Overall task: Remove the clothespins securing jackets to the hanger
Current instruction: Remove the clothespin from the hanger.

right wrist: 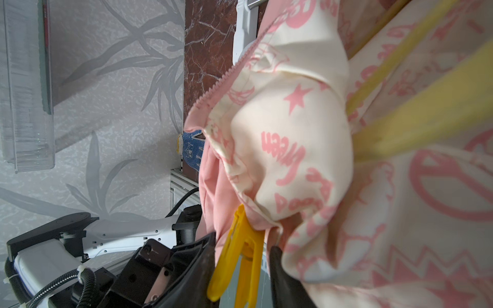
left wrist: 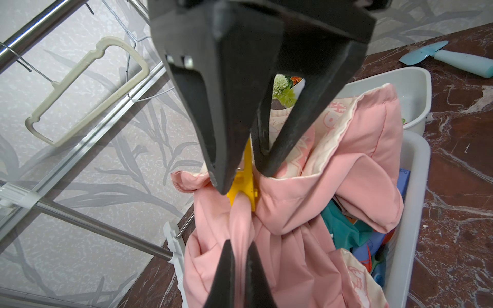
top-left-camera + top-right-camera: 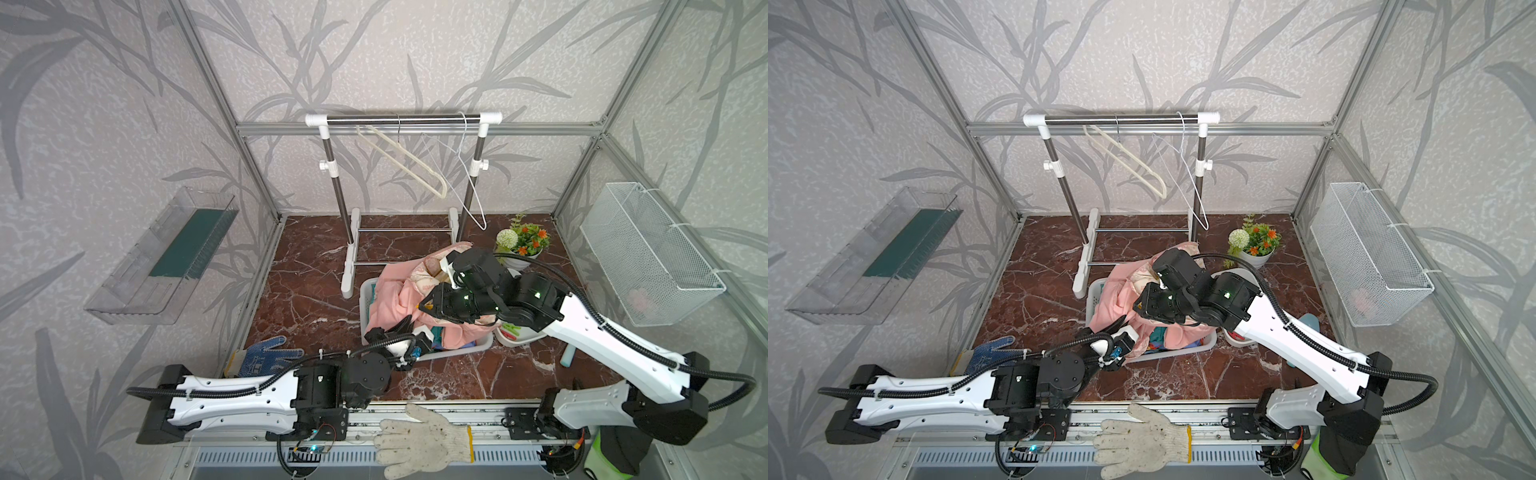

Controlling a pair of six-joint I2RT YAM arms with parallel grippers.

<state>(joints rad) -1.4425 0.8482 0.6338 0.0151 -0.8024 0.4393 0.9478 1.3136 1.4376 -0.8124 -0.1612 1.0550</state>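
The pink jacket (image 3: 395, 291) with cream patterned lining (image 1: 293, 133) is bunched above a white basket (image 2: 410, 213). A teal jacket (image 2: 344, 229) and a multicoloured one (image 2: 373, 245) lie under it. A yellow clothespin (image 2: 245, 184) is clipped on a fold of the pink fabric. My right gripper (image 1: 244, 242) comes in from above, and its two fingers are open around the pin's handles. My left gripper (image 2: 240, 245) is shut on a pink fold just below the pin. A blurred yellow hanger bar (image 1: 416, 117) runs across the lining.
The clothes rack (image 3: 399, 118) at the back carries a cream hanger (image 3: 407, 162) and a white wire hanger (image 3: 469, 183). A flower pot (image 3: 521, 245) and a white bowl of pegs (image 3: 513, 332) flank the basket. Gloves lie at front left (image 3: 266, 355) and front centre (image 3: 424, 440).
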